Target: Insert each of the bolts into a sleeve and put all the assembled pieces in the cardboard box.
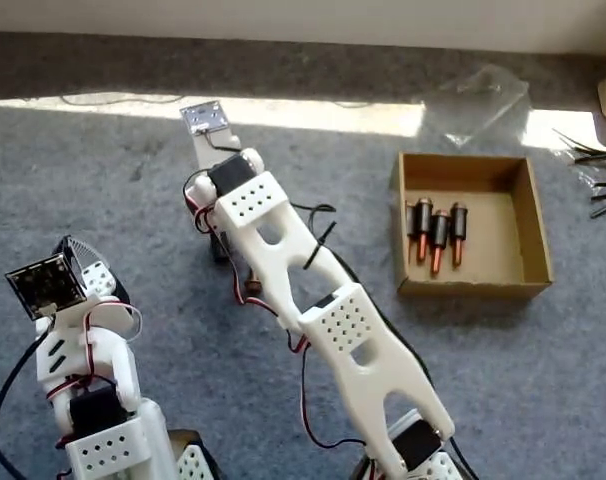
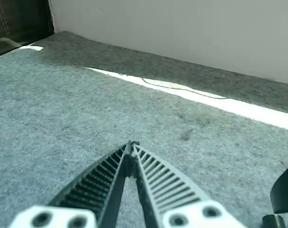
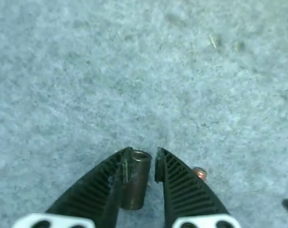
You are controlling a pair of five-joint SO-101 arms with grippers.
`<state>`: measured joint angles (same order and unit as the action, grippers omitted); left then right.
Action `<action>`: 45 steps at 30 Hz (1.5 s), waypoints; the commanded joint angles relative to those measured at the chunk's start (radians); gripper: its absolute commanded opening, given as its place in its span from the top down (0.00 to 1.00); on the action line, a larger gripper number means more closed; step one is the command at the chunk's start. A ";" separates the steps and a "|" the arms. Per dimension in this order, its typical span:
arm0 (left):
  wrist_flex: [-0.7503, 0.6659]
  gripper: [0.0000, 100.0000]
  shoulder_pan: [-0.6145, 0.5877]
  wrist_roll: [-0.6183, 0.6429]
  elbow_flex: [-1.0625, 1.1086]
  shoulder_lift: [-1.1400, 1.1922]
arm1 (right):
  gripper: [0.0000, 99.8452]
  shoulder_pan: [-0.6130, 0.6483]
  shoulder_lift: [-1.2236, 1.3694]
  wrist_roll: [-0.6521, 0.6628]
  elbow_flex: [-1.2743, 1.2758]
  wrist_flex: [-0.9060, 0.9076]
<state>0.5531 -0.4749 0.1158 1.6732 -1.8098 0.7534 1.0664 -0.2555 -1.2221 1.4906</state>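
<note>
Sleeve (image 3: pixel 134 183), cylindrical, under ribbed right tool (image 3: pixel 143 152)

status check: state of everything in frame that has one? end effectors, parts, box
left end effector: shut, empty
right end effector: part shut over the sleeve
sleeve: not gripped, open end showing, no bolt in it
bolt: loose on the carpet beside the right end effector, not inserted; only its copper end shows
cardboard box: open, upright
assembled pieces: four, lying side by side in the box

4 assembled pcs (image 1: pixel 440 230), 1 sleeve (image 3: pixel 137 178)
</note>
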 commanded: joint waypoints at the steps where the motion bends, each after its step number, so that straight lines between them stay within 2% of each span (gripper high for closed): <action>1: 0.003 0.99 -0.010 -0.002 0.024 -0.005 | 0.94 -0.007 -0.013 -0.068 -0.048 0.008; 10: 0.003 0.99 -0.010 -0.002 0.024 -0.005 | 0.94 0.065 -0.012 -0.109 -0.045 0.038; 13: 0.003 0.99 -0.010 -0.002 0.024 -0.005 | 0.94 0.059 -0.010 -0.157 -0.044 0.038; 37: 0.003 0.99 -0.007 -0.002 0.024 -0.005 | 0.94 0.044 0.073 -0.153 -0.073 0.074; 42: 0.003 0.99 -0.007 -0.002 0.024 -0.005 | 0.94 0.045 0.036 -0.021 -0.188 0.154; 45: 0.003 0.99 -0.007 -0.002 0.024 -0.005 | 0.94 0.042 0.024 -0.002 -0.269 0.197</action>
<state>0.5531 -0.4749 0.1158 1.6732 -1.8098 0.8117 1.1646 -0.2877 -1.3909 1.6487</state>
